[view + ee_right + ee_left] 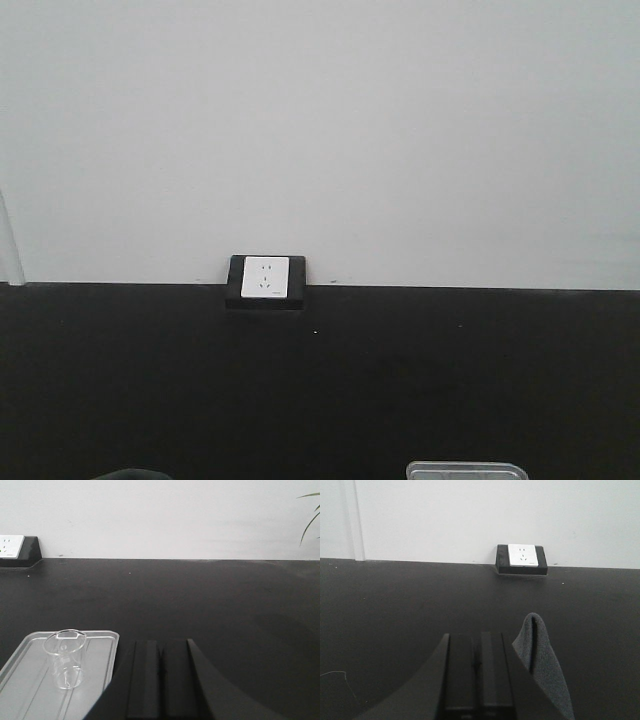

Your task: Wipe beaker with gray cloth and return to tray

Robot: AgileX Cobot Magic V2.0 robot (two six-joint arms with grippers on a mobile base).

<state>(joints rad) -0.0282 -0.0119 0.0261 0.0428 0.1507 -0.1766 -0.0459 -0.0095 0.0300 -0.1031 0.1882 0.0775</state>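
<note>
Your front view cuts the tray to its far rim; the beaker shows only by the right wrist. Both hands, left and right, sit pressed together and empty, gray cloth half hidden.

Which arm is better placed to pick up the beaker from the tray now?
The right arm, probably. In its wrist view the beaker stands upright in the tray just left of the right gripper. The left wrist view shows only the gray cloth.

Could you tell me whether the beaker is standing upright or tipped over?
Upright: the beaker stands on its base on the tray, open mouth facing up.
</note>
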